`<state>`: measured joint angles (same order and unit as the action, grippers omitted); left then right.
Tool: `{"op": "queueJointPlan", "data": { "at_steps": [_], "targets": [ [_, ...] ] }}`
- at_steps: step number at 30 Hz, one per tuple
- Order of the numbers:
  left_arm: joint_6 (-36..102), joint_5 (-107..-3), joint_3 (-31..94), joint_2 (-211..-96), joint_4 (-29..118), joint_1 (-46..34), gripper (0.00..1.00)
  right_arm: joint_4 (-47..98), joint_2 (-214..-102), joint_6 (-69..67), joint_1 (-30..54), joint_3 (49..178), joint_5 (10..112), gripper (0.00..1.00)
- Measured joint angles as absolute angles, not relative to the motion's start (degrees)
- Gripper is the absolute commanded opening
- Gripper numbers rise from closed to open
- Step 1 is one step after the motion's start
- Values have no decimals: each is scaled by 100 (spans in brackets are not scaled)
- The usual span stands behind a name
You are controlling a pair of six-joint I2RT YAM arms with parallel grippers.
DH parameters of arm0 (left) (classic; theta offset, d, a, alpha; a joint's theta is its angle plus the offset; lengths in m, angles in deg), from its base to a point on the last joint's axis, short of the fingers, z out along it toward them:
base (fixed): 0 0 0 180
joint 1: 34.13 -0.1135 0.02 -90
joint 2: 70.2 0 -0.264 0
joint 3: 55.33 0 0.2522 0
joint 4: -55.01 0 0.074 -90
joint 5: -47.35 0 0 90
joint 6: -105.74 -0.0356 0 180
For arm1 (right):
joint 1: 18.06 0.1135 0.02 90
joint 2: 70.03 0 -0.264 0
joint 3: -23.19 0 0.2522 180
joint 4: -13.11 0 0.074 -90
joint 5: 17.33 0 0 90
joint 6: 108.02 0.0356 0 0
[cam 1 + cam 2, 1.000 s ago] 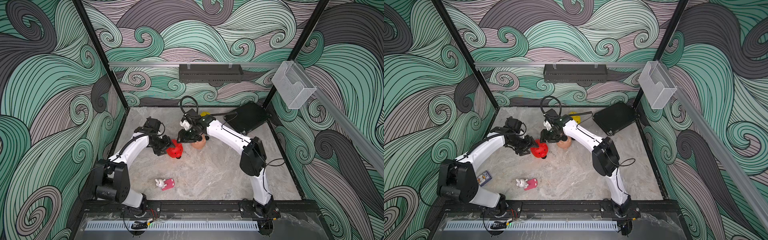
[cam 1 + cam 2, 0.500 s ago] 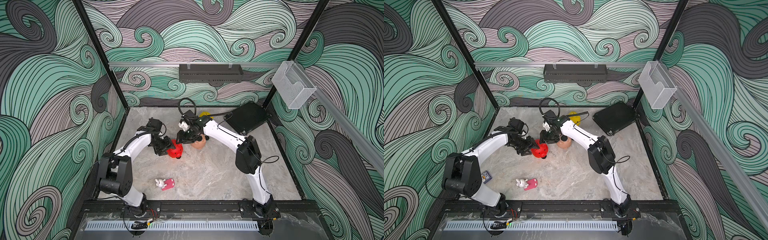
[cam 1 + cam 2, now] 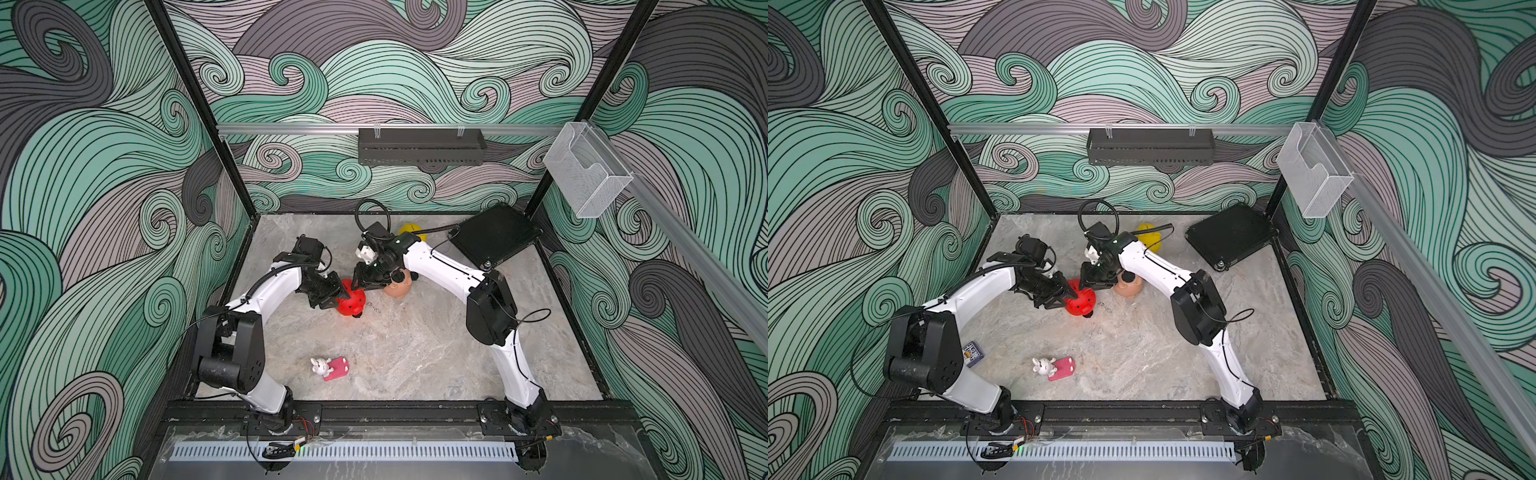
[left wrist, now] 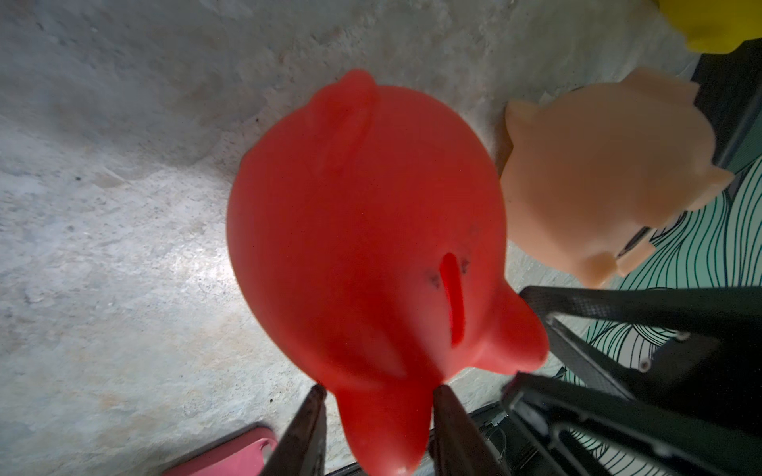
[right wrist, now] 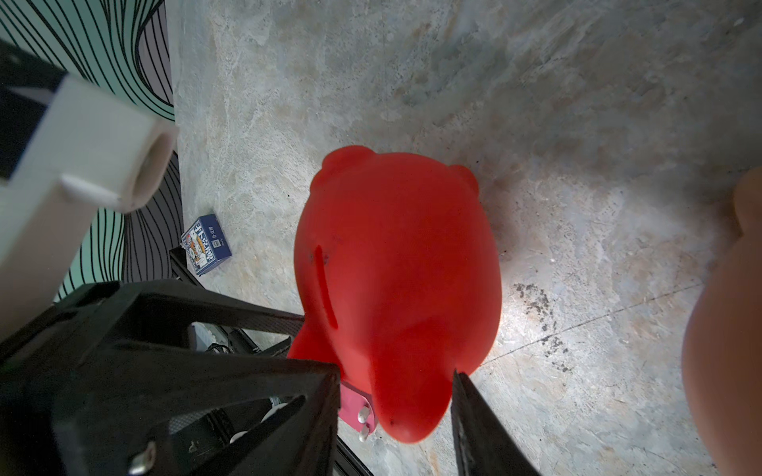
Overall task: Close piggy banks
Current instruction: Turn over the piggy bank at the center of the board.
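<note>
Writing: found only on a small blue card box lying near the left arm's base. It has a pictured label with pale characters, too small to read. Red piggy bank: glossy round body with stubby ears and legs. A narrow coin slot runs along its back, with dark smudges at the slot's edges. A small black bit shows at its near edge in both top views; cannot tell what it is. Location: mid-table on the marbled tabletop, between the two arms and just beside the peach piggy bank. The yellow piggy bank sits farther back, partly hidden by the right arm. Cannot tell whether the red pig rests on the table or is lifted. Left gripper: jaws narrow, still closing around a protruding end of the red pig. Right gripper: closing on the same pig from the other side, fingertips against its flanks.
</note>
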<state>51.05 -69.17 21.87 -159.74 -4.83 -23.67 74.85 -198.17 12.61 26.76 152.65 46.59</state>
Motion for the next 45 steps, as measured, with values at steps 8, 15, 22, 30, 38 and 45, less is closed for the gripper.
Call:
{"op": "queueJointPlan", "data": {
  "at_steps": [8,15,22,30,38,45],
  "targets": [
    [5057,-7110,2130,-15928,-538,-2522,27,7496,-19817,1289,2678,15265,4543,43],
    [5000,-7298,1889,-15773,-396,-2679,26,7509,-19817,1368,2711,15326,4510,41],
    [4965,-7472,1826,-15771,-378,-2804,25,7509,-19817,1409,2726,15339,4484,40],
    [4913,-7636,1649,-15664,-311,-2957,23,7509,-19817,1425,2765,15341,4440,39],
    [4839,-7669,1463,-15482,-295,-3073,22,7505,-19817,1442,2837,15341,4425,37],
    [4806,-7665,1413,-15428,-306,-3138,22,7498,-19806,1442,2870,15341,4414,36]
  ]
}}
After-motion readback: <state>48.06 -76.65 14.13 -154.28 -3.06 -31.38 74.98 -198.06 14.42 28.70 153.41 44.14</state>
